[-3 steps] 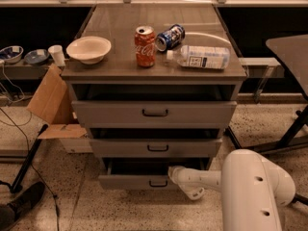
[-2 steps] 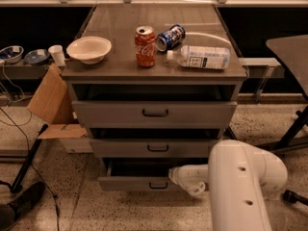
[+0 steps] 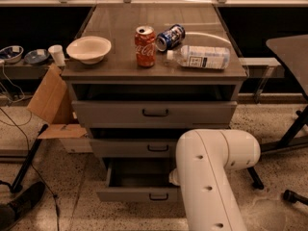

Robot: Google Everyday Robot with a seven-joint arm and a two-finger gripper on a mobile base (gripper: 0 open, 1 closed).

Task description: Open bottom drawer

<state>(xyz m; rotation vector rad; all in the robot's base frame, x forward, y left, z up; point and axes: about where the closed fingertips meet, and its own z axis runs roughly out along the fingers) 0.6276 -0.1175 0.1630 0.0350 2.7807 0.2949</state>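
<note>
The bottom drawer is the lowest of the grey cabinet's three drawers. It stands pulled out, its dark inside showing, and its small dark bar handle sits on the front. My white arm reaches down in front of the drawer's right part. My gripper is almost wholly hidden behind the arm, at the drawer's right side just above the front panel.
The middle drawer and top drawer are slightly ajar. On the cabinet top are a bowl, a red can, a lying blue can and a lying bottle. A cardboard box is left; a table leg is right.
The bottom drawer has come further out toward me. My arm has swung left and closer to the camera, and now covers the gripper and the drawer's right part.
</note>
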